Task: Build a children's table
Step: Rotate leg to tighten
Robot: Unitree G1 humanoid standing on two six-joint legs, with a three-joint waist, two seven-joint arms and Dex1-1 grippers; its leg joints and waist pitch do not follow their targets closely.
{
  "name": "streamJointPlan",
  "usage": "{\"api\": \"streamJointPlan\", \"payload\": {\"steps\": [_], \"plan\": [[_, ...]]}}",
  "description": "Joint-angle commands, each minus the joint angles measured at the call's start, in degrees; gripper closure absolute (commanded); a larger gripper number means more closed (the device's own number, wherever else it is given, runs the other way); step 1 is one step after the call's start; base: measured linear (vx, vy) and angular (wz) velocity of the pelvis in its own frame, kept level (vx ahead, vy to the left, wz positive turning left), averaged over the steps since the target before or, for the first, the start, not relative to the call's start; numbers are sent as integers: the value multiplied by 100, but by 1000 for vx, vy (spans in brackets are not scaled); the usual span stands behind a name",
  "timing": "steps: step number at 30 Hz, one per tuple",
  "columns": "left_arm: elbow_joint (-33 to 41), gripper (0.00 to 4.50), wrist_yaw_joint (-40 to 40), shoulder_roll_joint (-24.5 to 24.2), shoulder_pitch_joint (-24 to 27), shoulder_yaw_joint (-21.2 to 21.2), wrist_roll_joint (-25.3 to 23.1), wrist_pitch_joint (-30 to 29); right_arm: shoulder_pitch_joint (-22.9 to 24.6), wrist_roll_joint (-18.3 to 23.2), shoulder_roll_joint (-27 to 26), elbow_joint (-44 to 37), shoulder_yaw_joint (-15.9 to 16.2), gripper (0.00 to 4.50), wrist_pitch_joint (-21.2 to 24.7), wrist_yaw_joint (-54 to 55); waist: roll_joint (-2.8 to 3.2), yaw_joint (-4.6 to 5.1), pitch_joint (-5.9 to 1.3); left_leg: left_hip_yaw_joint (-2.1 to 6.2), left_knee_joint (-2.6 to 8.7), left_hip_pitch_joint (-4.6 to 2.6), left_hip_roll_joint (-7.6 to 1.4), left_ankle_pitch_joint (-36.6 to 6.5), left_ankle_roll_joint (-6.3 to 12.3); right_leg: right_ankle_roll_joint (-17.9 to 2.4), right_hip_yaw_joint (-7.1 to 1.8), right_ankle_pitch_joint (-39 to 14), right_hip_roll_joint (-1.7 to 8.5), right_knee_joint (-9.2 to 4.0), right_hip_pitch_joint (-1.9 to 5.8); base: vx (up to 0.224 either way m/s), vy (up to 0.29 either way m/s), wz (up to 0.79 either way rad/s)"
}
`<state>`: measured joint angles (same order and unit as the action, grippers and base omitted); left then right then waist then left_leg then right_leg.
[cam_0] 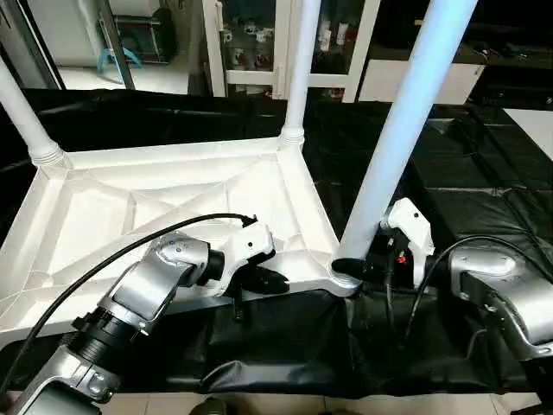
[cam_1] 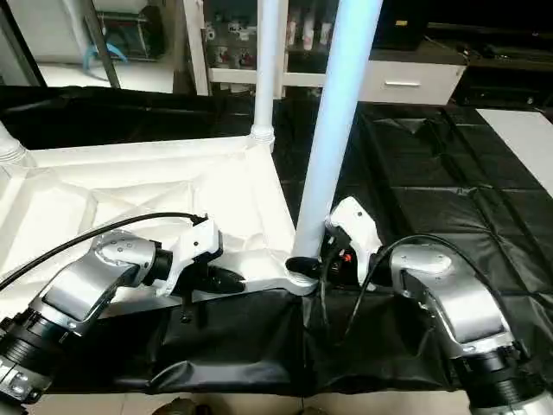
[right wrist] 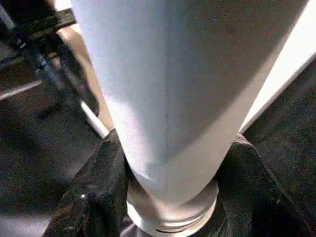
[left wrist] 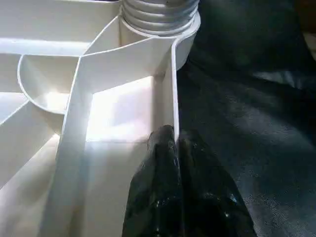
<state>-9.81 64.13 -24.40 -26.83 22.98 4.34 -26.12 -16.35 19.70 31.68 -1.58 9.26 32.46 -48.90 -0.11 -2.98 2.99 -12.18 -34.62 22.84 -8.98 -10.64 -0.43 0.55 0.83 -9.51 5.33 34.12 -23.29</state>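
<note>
On the black-covered work table (cam_0: pixel 449 216) the tabletop (cam_0: pixel 173 207) lies underside up, three legs standing in corner sockets. At its near edge the left gripper (left wrist: pixel 175 143) is pinched tight on the rim wall. At its near right corner the right gripper (right wrist: pixel 170 197) has a finger pressed against each side of the leg (cam_0: pixel 406 121) base.

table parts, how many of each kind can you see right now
tabletop: 1, upside down on the black cover
legs standing in corner sockets: 3, far left, far right, near right
grippers: 2, left gripper on the tabletop's near rim, right gripper around the near right leg's base
total: 4 table parts, 2 grippers
</note>
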Motion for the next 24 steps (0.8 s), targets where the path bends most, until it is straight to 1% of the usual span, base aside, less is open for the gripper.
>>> {"api": "streamJointPlan", "payload": {"steps": [1, 2, 3, 4, 5, 6, 7, 8, 9, 10, 11, 12, 13, 14, 15, 16, 17, 18, 19, 20, 21, 22, 23, 24], "plan": [[158, 450, 49, 184, -177, 47, 89, 144, -25, -69, -156, 321, 3, 238, 57, 320, 11, 47, -349, 226, 492, -218, -377, -1781, -211, -1083, -127, -1831, 271, -425, 126, 0, 0, 0], [-118, 450, -396, 408, -269, -88, -13, 151, -126, -202, -518, 761, -116, 238, -56, 850, 20, 66, -357, 236, 493, -239, -381, -1875, -275, -1028, -128, -1963, 276, -429, 117, 0, 0, 0], [-243, 450, -606, 509, -317, -145, -61, 130, -178, -252, -683, 944, -166, 238, -114, 1083, 27, 110, -333, 226, 493, -236, -368, -1991, -315, -1035, -131, -2085, 262, -448, 59, 0, 0, 0], [-243, 450, -606, 509, -317, -145, -61, 130, -178, -252, -683, 944, -166, 239, -114, 1083, 13, 136, -331, 240, 486, -251, -354, -2144, -386, -1020, -110, -2240, 253, -464, 67, 0, 0, 0], [-540, 450, -1111, 768, -434, -273, -160, 119, -338, -393, -1087, 1399, -258, 239, -263, 1673, 16, 178, -337, 282, 502, -243, -359, -2336, -482, -914, -101, -2494, 272, -471, 83, 0, 0, 0], [-699, 450, -1387, 920, -505, -329, -210, 101, -468, -493, -1355, 1708, -317, 239, -362, 2079, 22, 195, -320, 287, 511, -254, -357, -2473, -516, -890, -92, -2588, 263, -490, 62, 0, 0, 0], [-787, 450, -1535, 1005, -546, -352, -240, 100, -560, -547, -1529, 1910, -362, 240, -424, 2347, 15, 241, -331, 310, 503, -249, -341, -2623, -581, -822, -74, -2739, 265, -502, 58, 0, 0, 0], [-815, 450, -1582, 1033, -560, -358, -250, 99, -591, -565, -1586, 1976, -378, 241, -444, 2435, 5, 285, -338, 337, 520, -224, -334, -2681, -597, -762, -63, -2796, 277, -516, 82, 0, 0, 0], [-900, 450, -1732, 1114, -601, -376, -284, 90, -676, -621, -1720, 2152, -388, 241, -505, 2639, 1, 294, -344, 343, 522, -224, -335, -2669, -585, -732, -60, -2776, 278, -522, 93, 0, 0, 0], [-1022, 450, -1955, 1232, -666, -391, -345, 67, -815, -715, -1928, 2429, -419, 241, -640, 2958, 16, 307, -348, 341, 519, -233, -337, -2667, -569, -741, -65, -2723, 276, -521, 82, 0, 0, 0], [-1258, 450, -2451, 1490, -804, -482, -439, -37, -1112, -821, -2307, 2990, -535, 242, -912, 3600, 34, 357, -345, 322, 513, -234, -331, -2701, -554, -810, -76, -2592, 269, -525, 37, 0, 0, 0], [-1347, 450, -2656, 1597, -858, -532, -467, -88, -1230, -840, -2451, 3210, -602, 243, -1014, 3859, 27, 377, -349, 333, 511, -237, -321, -2730, -571, -818, -60, -2612, 271, -527, 43, 0, 0, 0], [-1467, 450, -2938, 1724, -928, -596, -516, -126, -1380, -840, -2616, 3481, -699, 243, -1138, 4178, 7, 409, -355, 345, 514, -225, -316, -2722, -571, -811, -45, -2655, 274, -540, 73, 0, 0, 0], [-1607, 450, -3297, 1854, -1005, -677, -607, -156, -1533, -847, -2775, 3759, -814, 243, -1288, 4482, 34, 416, -358, 344, 510, -255, -324, -2749, -547, -823, -45, -2560, 266, -556, 56, 0, 0, 0], [-1610, 450, -3304, 1857, -1007, -678, -609, -157, -1536, -847, -2778, 3764, -817, 244, -1291, 4489, 50, 422, -354, 333, 512, -275, -327, -2812, -540, -835, -47, -2523, 261, -564, 29, 0, 0, 0], [-1961, 450, -4014, 2105, -1180, -848, -756, -57, -1911, -880, -3085, 4420, -1120, 244, -1683, 5177, 18, 437, -358, 339, 511, -273, -327, -2837, -523, -835, -32, -2455, 246, -567, 46, 0, 0, 0], [-2074, 450, -4263, 2192, -1236, -919, -788, -8, -2043, -875, -3186, 4637, -1230, 244, -1813, 5423, 44, 486, -354, 342, 507, -302, -314, -3043, -554, -853, -10, -2505, 235, -574, 10, 0, 0, 0], [-2142, 450, -4398, 2238, -1268, -954, -793, 29, -2123, -866, -3238, 4774, -1287, 245, -1897, 5567, 50, 468, -362, 342, 509, -329, -315, -3077, -551, -816, -4, -2482, 227, -591, 8, 0, 0, 0], [-2199, 450, -4533, 2294, -1285, -1008, -773, 80, -2210, -821, -3305, 4918, -1353, 245, -1971, 5712, 38, 460, -371, 327, 507, -317, -319, -2998, -509, -818, -20, -2246, 237, -585, 8, 0, 0, 0], [-2245, 450, -4634, 2326, -1296, -1035, -769, 147, -2291, -722, -3389, 5057, -1463, 245, -2009, 5846, 30, 459, -377, 328, 530, -257, -315, -2864, -445, -817, -19, -2043, 225, -559, 64, 0, 0, 0], [-2245, 450, -4634, 2326, -1296, -1035, -769, 147, -2291, -722, -3389, 5057, -1463, 246, -2009, 5846, 32, 453, -385, 317, 529, -254, -314, -2803, -415, -829, -27, -1956, 233, -551, 62, 0, 0, 0], [-2311, 450, -4735, 2359, -1316, -1064, -788, 226, -2408, -758, -3455, 5262, -1498, 246, -2160, 5971, 30, 449, -387, 310, 529, -251, -317, -2751, -392, -844, -31, -1876, 234, -544, 64, 0, 0, 0], [-2368, 450, -4810, 2388, -1335, -1088, -811, 280, -2507, -803, -3501, 5440, -1528, 246, -2293, 6064, 11, 455, -394, 291, 512, -230, -306, -2596, -319, -909, -42, -1782, 250, -529, 69, 0, 0, 0], [-2393, 450, -4810, 2381, -1346, -1089, -830, 317, -2575, -837, -3535, 5552, -1544, 246, -2398, 6110, 18, 438, -401, 284, 508, -237, -308, -2558, -304, -909, -43, -1784, 260, -533, 76, 0, 0, 0]]}}
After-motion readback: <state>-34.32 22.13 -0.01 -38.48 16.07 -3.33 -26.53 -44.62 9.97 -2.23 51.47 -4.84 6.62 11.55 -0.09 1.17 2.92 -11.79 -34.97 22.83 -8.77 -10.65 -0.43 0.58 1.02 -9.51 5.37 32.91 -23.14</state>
